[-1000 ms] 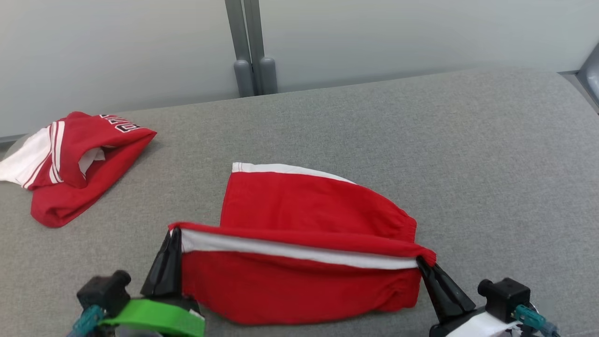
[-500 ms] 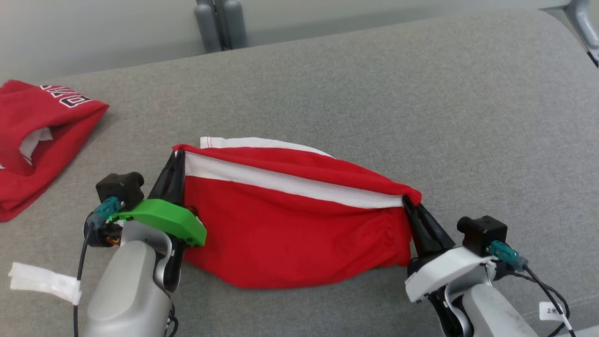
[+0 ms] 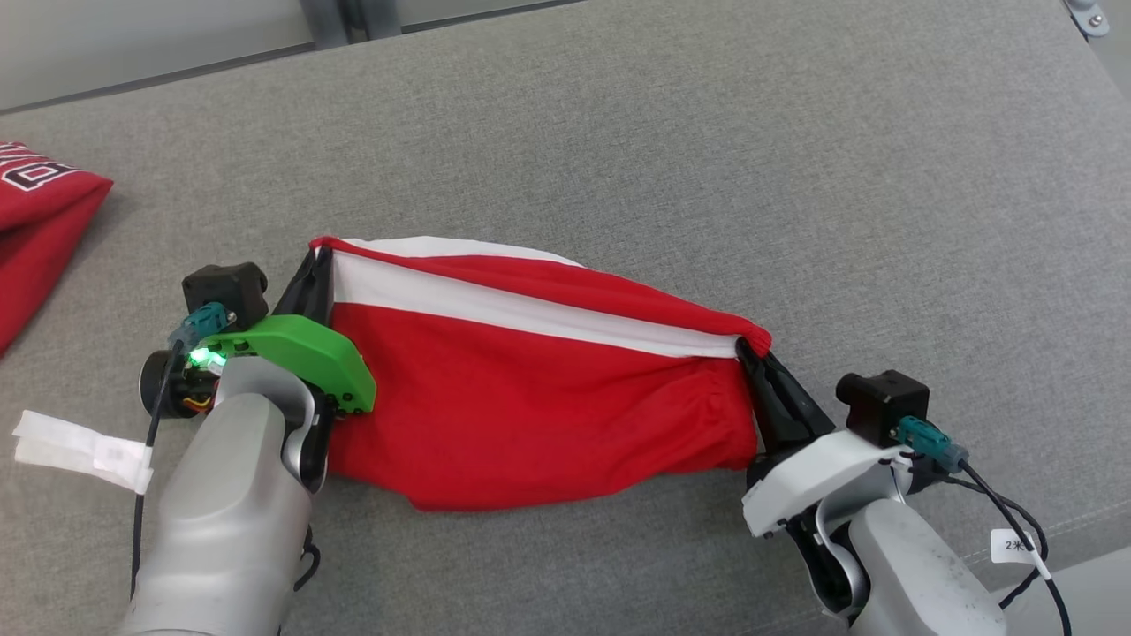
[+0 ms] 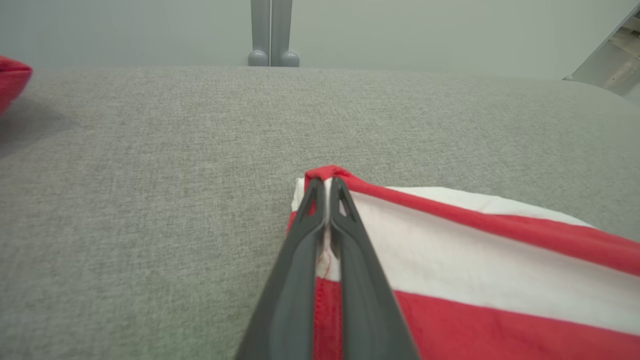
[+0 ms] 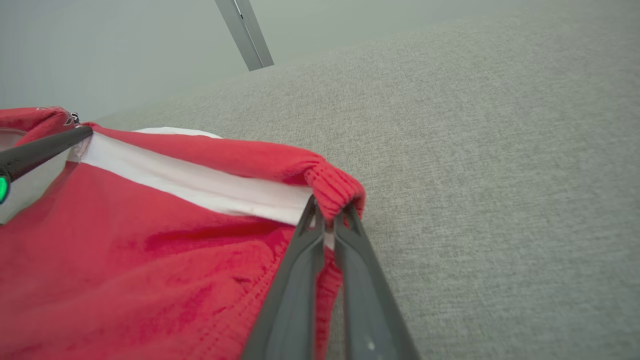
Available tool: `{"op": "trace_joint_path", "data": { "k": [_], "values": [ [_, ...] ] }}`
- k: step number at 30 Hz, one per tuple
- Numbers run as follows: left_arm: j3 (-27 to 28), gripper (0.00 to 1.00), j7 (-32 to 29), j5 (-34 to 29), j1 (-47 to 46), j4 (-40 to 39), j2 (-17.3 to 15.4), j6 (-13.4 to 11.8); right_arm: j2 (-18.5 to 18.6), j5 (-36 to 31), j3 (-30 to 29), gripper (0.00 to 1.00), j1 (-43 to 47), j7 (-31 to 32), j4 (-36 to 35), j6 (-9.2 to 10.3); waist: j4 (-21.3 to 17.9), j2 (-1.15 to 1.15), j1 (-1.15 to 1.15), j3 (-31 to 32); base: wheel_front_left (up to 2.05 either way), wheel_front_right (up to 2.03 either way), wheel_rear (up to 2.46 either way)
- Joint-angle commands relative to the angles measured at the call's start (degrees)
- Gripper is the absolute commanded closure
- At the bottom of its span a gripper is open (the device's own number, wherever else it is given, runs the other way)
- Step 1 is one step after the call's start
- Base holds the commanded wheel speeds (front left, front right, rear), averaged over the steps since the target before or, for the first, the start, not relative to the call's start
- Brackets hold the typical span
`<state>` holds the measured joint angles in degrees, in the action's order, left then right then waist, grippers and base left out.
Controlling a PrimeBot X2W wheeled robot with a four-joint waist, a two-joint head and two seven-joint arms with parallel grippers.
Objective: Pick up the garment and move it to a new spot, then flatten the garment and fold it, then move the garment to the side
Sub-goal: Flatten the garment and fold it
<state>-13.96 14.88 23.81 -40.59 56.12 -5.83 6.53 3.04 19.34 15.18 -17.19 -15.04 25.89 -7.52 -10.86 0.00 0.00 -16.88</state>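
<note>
Your left gripper (image 3: 316, 263) and right gripper (image 3: 749, 349) pinch the garment (image 3: 530, 397) by its upper corners on the cushion (image 3: 707, 132) in the head view, and the left wrist view, then the right, show bites close to the edge, so a hard pull could slip one.

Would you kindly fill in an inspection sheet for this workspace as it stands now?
Surface: grey fabric surface, smooth.
Job's things: red garment with a white band, lying folded, its top edge stretched between the tools.
Clutter: second red garment at the far left.
Tools: left tool and right tool each shut on an end of that edge.
Cables: black cable at the right wrist; white tag on the left one.
Surroundings: pale wall, grey post.
</note>
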Motion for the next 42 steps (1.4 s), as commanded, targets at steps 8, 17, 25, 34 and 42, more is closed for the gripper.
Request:
{"op": "trace_joint_path", "data": {
  "k": [8,17,25,34,42],
  "values": [
    [-0.12,0.0,0.36,-1.37,-2.34,2.39,0.41,-0.96,-0.11,-0.78,-0.96,0.0,-0.24,-0.2,-1.69,0.05,-0.06,0.0,0.0,1.3,0.0,0.0,0.0],
    [1.03,0.0,0.33,0.58,6.01,-5.66,1.47,0.42,-0.07,-4.21,-5.68,0.0,5.09,-0.2,-6.41,0.05,1.44,0.0,0.0,6.1,0.0,0.0,0.0],
    [1.23,0.0,-2.46,4.25,16.26,-9.12,-0.58,0.93,-0.1,-7.95,-11.22,0.0,11.7,-0.2,-11.25,0.05,2.49,0.0,0.0,10.45,0.0,0.0,0.0],
    [-0.39,0.0,-11.68,6.83,18.99,-9.61,-2.12,0.34,-0.1,-8.08,-11.19,0.0,12.93,-0.2,-13.05,0.05,1.51,0.0,0.0,10.72,0.0,0.0,0.0],
    [-1.39,0.0,-15.12,5.95,18.42,-7.23,-2.99,-1.92,-0.11,-7.58,-10.37,0.0,12.2,-0.2,-13.25,0.05,-0.34,0.0,0.0,9.55,0.0,0.0,0.0]
  ]
}}
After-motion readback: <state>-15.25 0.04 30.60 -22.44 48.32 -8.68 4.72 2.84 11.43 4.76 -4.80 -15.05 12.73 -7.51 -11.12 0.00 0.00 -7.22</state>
